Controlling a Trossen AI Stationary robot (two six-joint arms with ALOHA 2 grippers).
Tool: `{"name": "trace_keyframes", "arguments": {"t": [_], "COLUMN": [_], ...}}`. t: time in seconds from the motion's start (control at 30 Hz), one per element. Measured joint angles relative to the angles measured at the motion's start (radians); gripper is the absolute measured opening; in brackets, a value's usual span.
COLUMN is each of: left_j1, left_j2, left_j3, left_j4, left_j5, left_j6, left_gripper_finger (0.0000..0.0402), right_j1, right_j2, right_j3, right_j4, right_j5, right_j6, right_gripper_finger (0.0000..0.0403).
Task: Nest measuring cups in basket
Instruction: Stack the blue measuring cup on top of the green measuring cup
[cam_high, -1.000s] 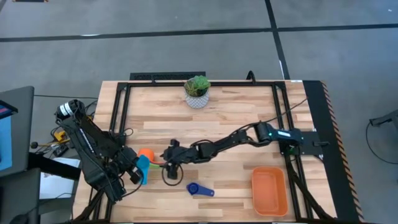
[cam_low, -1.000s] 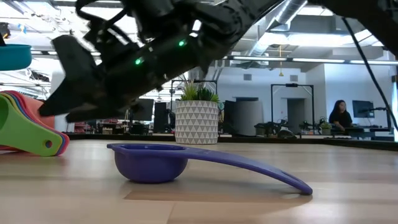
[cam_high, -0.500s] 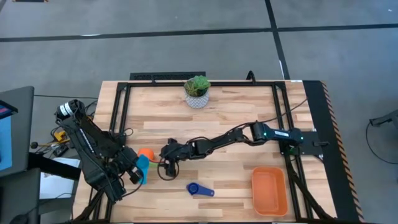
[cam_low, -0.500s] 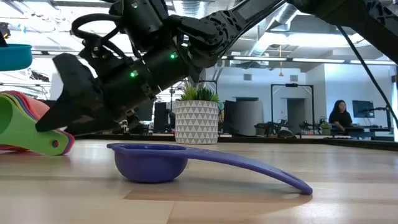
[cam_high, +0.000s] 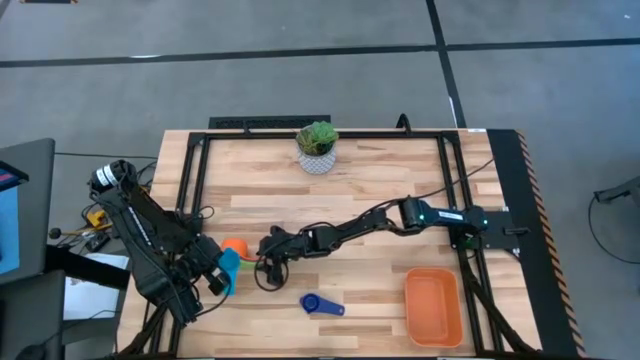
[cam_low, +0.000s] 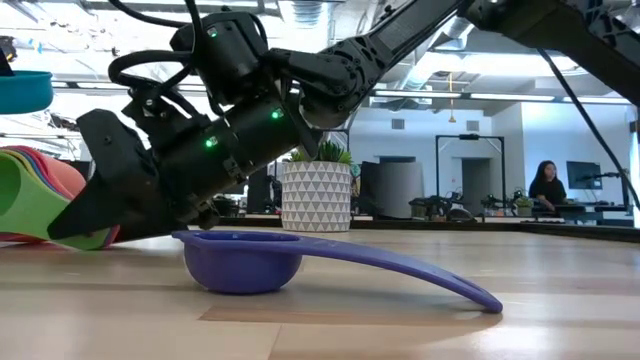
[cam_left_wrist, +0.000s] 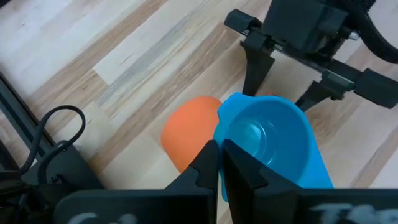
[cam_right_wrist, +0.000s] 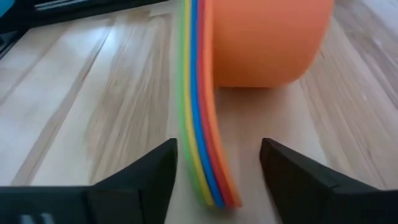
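Observation:
A nested stack of measuring cups, orange outermost (cam_right_wrist: 267, 37), lies on its side at the table's left (cam_high: 235, 246), resting on its walls and handles. Its fanned handles (cam_right_wrist: 202, 155) run between the fingers of my open right gripper (cam_right_wrist: 217, 163), low over the table (cam_low: 70, 222); I see no touch. My left gripper (cam_left_wrist: 219, 163) is shut on a light blue cup (cam_left_wrist: 267, 140), held high just left of the stack (cam_high: 228, 268). A dark blue cup (cam_high: 322, 305) rests on its bowl and handle tip. The orange basket (cam_high: 433, 305) sits at the near right. My left gripper pinches the light blue cup between its two shut fingers at the edge of the bowl nearest the wrist (cam_left_wrist: 225, 134); the fingers hide the exact spot. They come slanting down from the table's left. The cup is lifted clear, mouth up, above the orange cup (cam_left_wrist: 186, 134).
A white pot with a green plant (cam_high: 317, 147) stands at the far edge, in the middle. Black frame rails (cam_high: 195, 170) run along the left, far and right sides. Bare wood lies between the dark blue cup and the basket.
My right gripper has sunk toward the table, bringing its fingers down around the stack's handles. The stack, the dark blue cup and the left arm with its light blue cup have stayed where they were.

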Motion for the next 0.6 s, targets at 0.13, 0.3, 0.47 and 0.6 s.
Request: {"name": "trace_keyframes", "arguments": {"t": [0.13,0.3,0.47,0.6], "left_j1": [0.000,0.000,0.000,0.000], "left_j2": [0.000,0.000,0.000,0.000], "left_j3": [0.000,0.004,0.049,0.102], "left_j4": [0.000,-0.005,-0.039,-0.096], "left_j5": [0.005,0.035,0.036,0.026], "left_j6": [-0.002,-0.005,-0.005,-0.004], "left_gripper_finger": [0.0000,0.0000,0.0000,0.0000], "right_j1": [-0.004,-0.017,-0.029,-0.037], "right_j2": [-0.002,-0.008,-0.008,-0.004], "right_j3": [-0.001,-0.001,-0.002,-0.004], "right_j4": [-0.006,-0.003,0.080,0.169], "right_j5": [-0.054,-0.206,-0.373,-0.466], "right_j6": [0.066,0.199,0.356,0.500], "right_gripper_finger": [0.0192,0.0093,0.0051,0.0068]}}
